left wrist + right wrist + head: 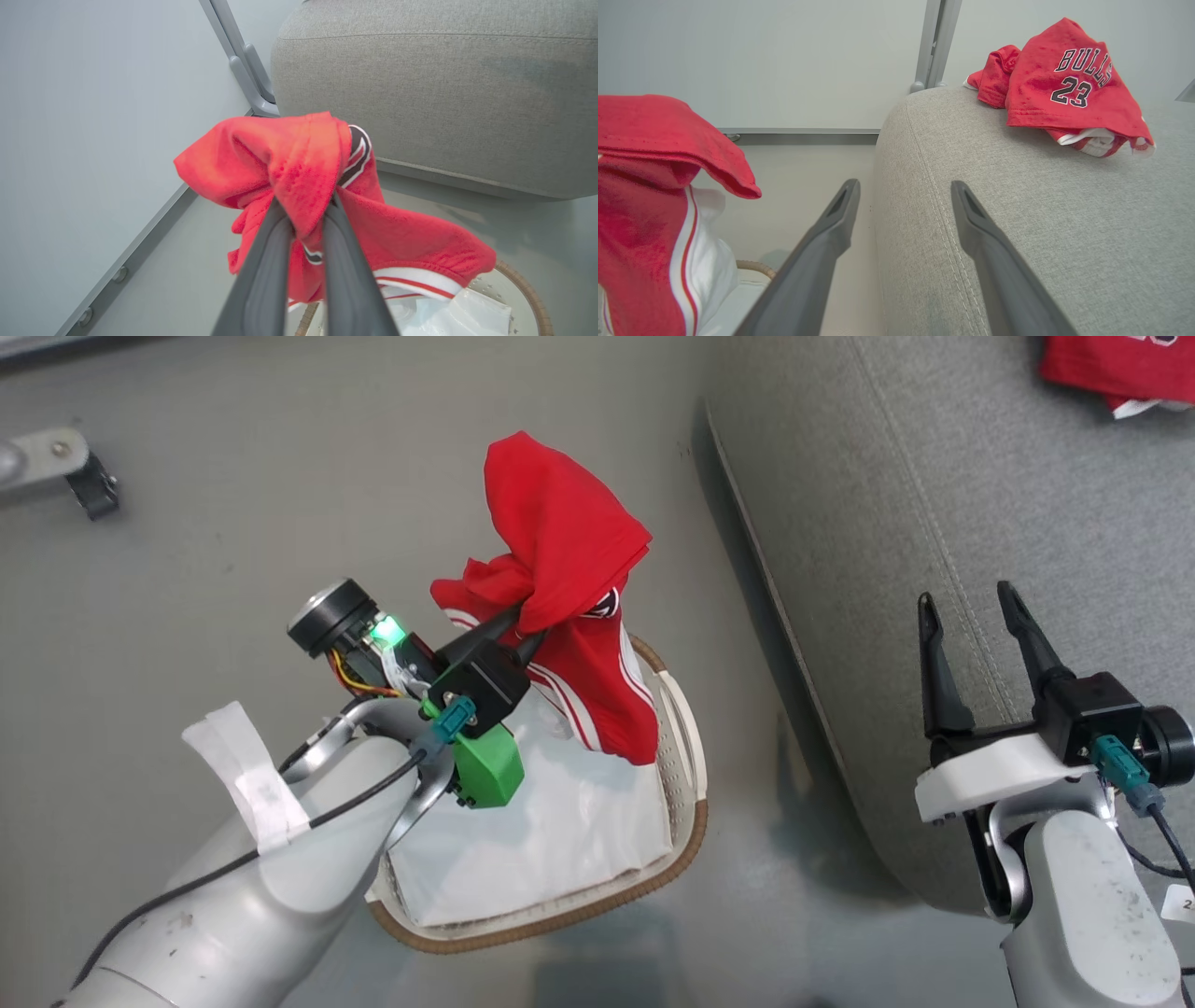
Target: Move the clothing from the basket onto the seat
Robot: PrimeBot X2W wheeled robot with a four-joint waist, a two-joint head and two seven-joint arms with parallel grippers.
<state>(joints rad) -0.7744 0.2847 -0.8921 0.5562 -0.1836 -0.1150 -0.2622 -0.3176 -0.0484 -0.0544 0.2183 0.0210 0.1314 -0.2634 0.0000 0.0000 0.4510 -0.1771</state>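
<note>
Left gripper (pixel 527 623) is pinched tight on a red garment (pixel 560 523), and I see the fabric bunched between both fingers and spilling over their tips. My left forearm comes up from the lower left of the head view, wrist above the basket (pixel 560 924), fingers aimed up and right toward the seat (pixel 934 476). The garment hangs in the air: its top flops over the fingertips, and its white-striped lower end dangles down over the basket's far side, above the white liner (pixel 541 840). From the left wrist camera, the seat's grey front stands beyond the garment (pixel 280 149), and the basket rim (pixel 532 294) curves below it.

My right gripper (pixel 966 597) is spread wide and holds nothing. That arm stands at the lower right, fingers pointing up the head view over the seat's rounded edge; whether they touch it I cannot tell. A second garment (pixel 1064 88) lies crumpled on the seat (pixel 1041 210), well beyond those fingers.
</note>
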